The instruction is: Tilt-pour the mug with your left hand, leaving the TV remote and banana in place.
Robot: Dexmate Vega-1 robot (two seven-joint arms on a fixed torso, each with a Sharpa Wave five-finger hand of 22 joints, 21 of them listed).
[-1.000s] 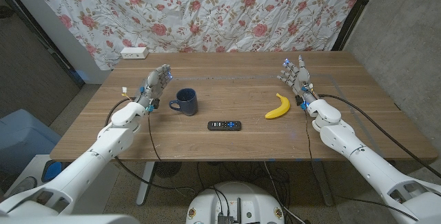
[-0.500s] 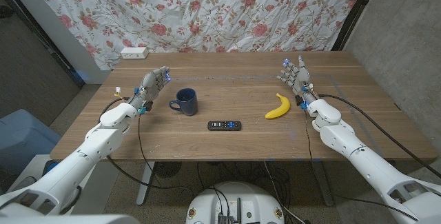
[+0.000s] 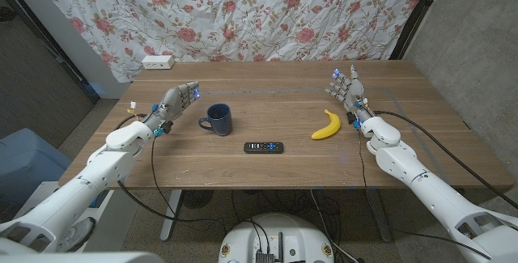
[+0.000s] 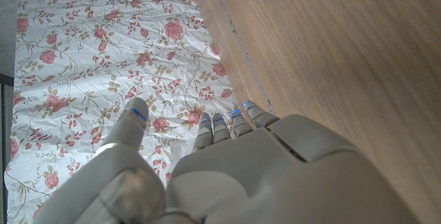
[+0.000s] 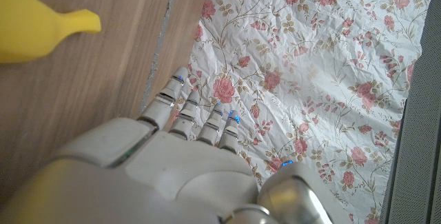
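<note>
Three things lie on the wooden bench (image 3: 275,170): a dark blue mug (image 3: 218,118), a black TV remote (image 3: 264,146) and a yellow banana (image 3: 326,125). The mug stands upright left of the middle, its handle toward the left robot hand (image 3: 176,103), which hovers near it without touching, fingers spread and holding nothing. The remote lies nearer the front edge, between mug and banana. The right robot hand (image 3: 346,89) is just beside the banana's far end, fingers extended and empty. A floral curtain (image 3: 243,12) hangs behind.
</note>
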